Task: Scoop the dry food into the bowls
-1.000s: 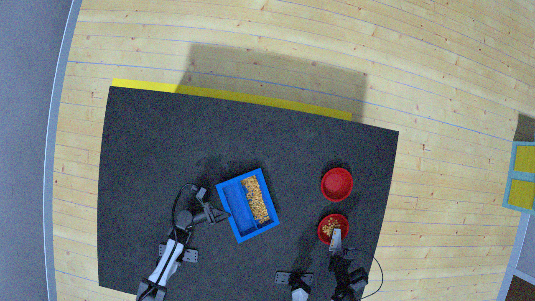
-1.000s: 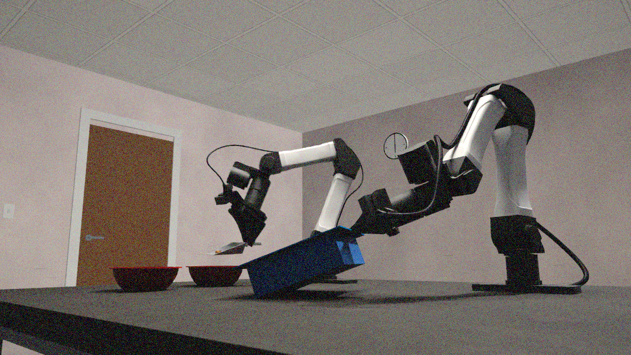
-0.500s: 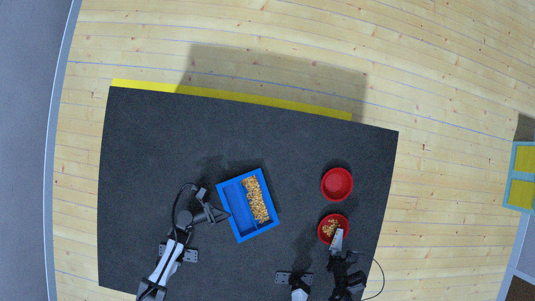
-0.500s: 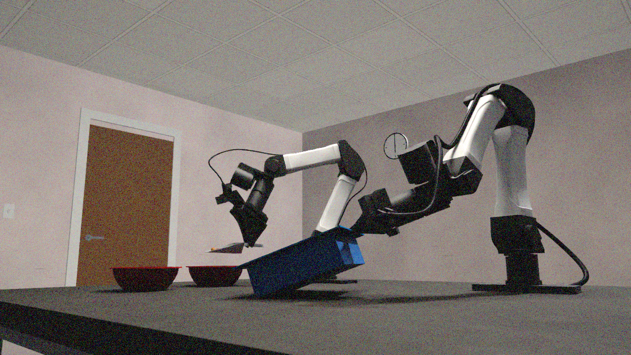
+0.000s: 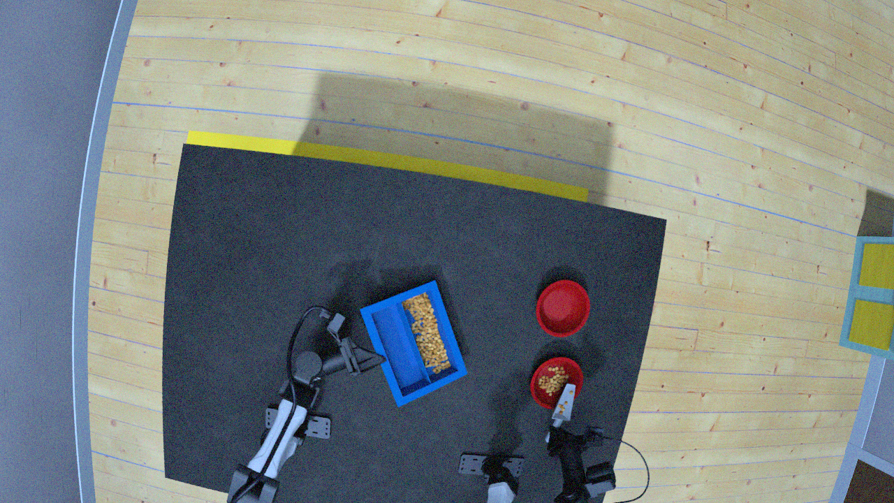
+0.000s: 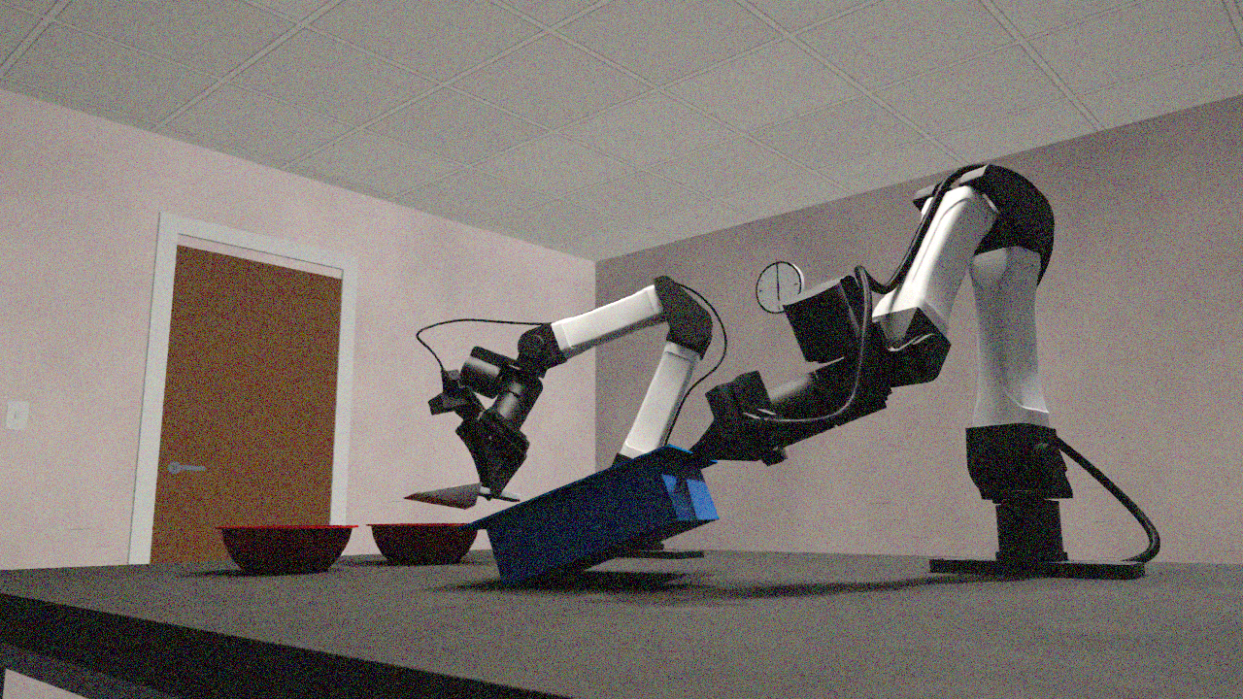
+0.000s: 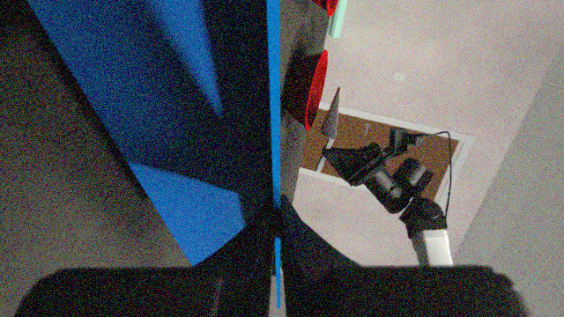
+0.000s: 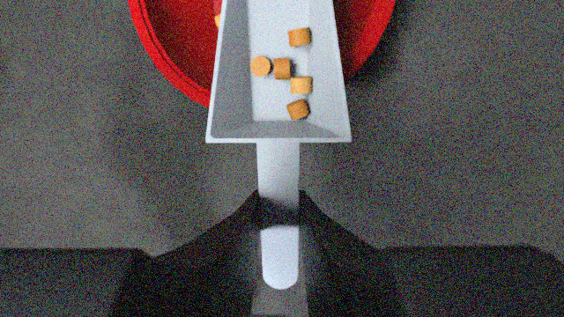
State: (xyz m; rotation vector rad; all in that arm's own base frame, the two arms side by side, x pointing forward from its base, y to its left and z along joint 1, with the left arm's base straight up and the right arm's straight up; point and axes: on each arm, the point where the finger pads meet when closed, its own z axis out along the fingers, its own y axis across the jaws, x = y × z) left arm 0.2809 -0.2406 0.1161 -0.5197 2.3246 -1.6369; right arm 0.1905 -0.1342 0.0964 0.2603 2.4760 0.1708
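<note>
One two-compartment blue box [image 5: 455, 365] [image 6: 599, 521] [image 7: 106, 114] is held tilted on the black desk [image 5: 250, 219] [image 6: 782, 625], its rim gripped by the left pincer [image 5: 382, 359] [image 6: 697, 453] [image 7: 277, 199]. Two round red bowls [image 5: 562, 307] [image 6: 286, 549] stand upright, one holding food, while one grey metal-look scoop [image 5: 563, 403] [image 6: 447, 496] [image 7: 332, 121] [image 8: 279, 128] carrying five tan pieces [image 8: 282, 69] is gripped above it by the right pincer [image 5: 552, 432] [image 6: 493, 496] [image 7: 322, 149] [image 8: 279, 195].

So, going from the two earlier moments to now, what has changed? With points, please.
The right pincer [image 5: 554, 432] [image 6: 495, 496] [image 7: 322, 149] [image 8: 279, 195] lowered, bringing the scoop [image 5: 564, 403] [image 6: 447, 496] [image 7: 331, 119] [image 8: 273, 99] from tipped mouth-down to about level, and its mouth shifted slightly rightward in the top view. Nothing was newly gripped or released. The left pincer [image 5: 382, 359] [image 6: 696, 455] [image 7: 277, 199], tilted box [image 5: 450, 326] [image 6: 599, 521] [image 7: 88, 66] and bowls [image 5: 562, 306] [image 6: 286, 549] [image 7: 294, 97] [image 8: 172, 57] stayed put.
</note>
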